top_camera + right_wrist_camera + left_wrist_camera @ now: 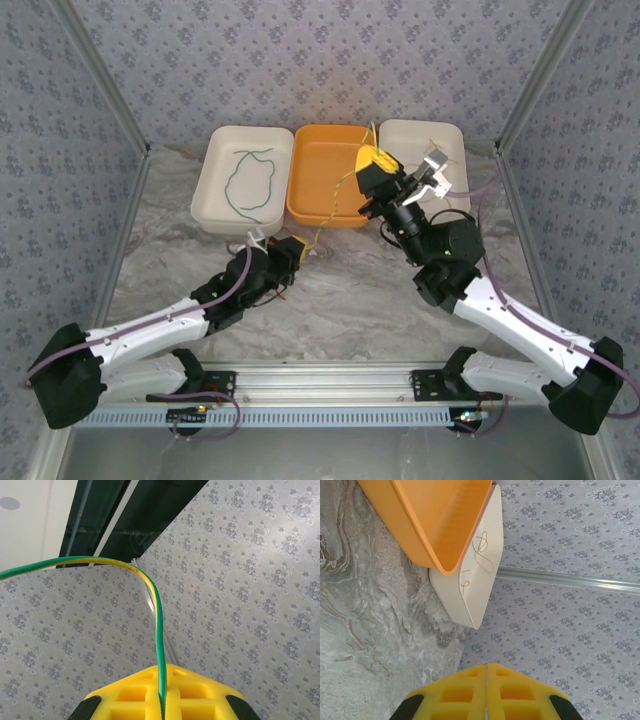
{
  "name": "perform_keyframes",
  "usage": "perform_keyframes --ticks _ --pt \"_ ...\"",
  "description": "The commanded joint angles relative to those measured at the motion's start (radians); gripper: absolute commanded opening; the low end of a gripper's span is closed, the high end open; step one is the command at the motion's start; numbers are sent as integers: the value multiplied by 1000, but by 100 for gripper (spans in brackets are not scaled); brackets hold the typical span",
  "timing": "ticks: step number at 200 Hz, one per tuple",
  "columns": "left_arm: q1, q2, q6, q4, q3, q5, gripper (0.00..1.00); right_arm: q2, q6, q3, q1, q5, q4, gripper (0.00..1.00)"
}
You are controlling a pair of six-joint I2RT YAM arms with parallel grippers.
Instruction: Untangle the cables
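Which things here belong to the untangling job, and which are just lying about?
Job:
- green cable, in the left white tray
- yellow cable, in the right white tray
- green-yellow cable, pinched by the right gripper
- left gripper, shut
- both white trays
- orange tray

Lying about:
- table

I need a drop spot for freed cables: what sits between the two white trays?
An orange tray lies between the left white tray and the right white tray, side by side; the top external view shows it.
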Motion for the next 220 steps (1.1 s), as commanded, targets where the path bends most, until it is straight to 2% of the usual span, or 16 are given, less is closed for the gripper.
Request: perform_keyframes --ticks 1,11,19,34,46,59,78,90,104,134,162,195,220 --pt "3 -28 16 -102 -31 -49 12 -17 -36 109 -13 39 -40 0" --pt "12 -62 51 -133 -29 -54 38 -16 -45 136 -17 38 -114 0" --pt "23 -93 88 -167 -21 -53 51 -15 -57 158 -20 32 -170 0" --pt "49 -168 177 -265 6 -58 68 -8 -72 201 -26 28 -286 0" --pt "74 -249 311 -349 42 -78 74 0 -80 239 -36 8 -383 0" --pt "94 -327 507 -475 115 -128 76 14 -78 311 -55 -8 -512 0" --pt "102 -368 882 -614 260 -189 76 37 -81 385 -87 -32 -695 0" --pt "107 -344 1083 -644 337 -151 76 49 -86 416 -104 -41 -767 0" --pt "107 -284 1222 -683 418 -108 75 60 -91 431 -121 -38 -822 0" --pt "106 -166 1310 -770 531 -129 81 55 -57 403 -168 -29 -843 0" --pt "84 -101 1415 -657 542 35 77 74 -19 417 -209 -63 -898 0" --pt "4 -3 1615 -529 546 103 83 118 34 467 -241 -122 -1003 0" --pt "-47 53 1696 -451 552 111 88 131 51 469 -243 -140 -1032 0"
